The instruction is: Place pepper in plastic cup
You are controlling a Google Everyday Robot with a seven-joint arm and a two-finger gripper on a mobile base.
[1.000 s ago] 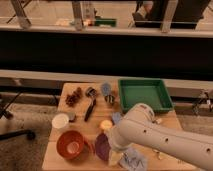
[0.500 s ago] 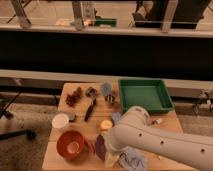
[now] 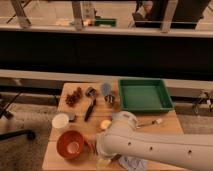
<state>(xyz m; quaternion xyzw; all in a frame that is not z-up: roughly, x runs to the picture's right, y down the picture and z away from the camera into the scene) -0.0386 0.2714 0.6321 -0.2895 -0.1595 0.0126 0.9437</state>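
A white plastic cup stands upright at the left of the wooden table. A small orange-yellow rounded thing, possibly the pepper, lies at the table's middle, right of the cup. My white arm reaches in from the lower right across the table's front. The gripper is at the arm's end, low by the front edge, just right of the orange bowl. The arm hides most of it.
A green tray sits at the back right. A dark red cluster, a black utensil, a blue-grey item and small dark items lie at the back. A light utensil lies right of centre. A railing and dark wall stand behind.
The arm has swung left and forward along the table's front, and now covers the purple thing beside the orange bowl. The cup and other things have not moved.
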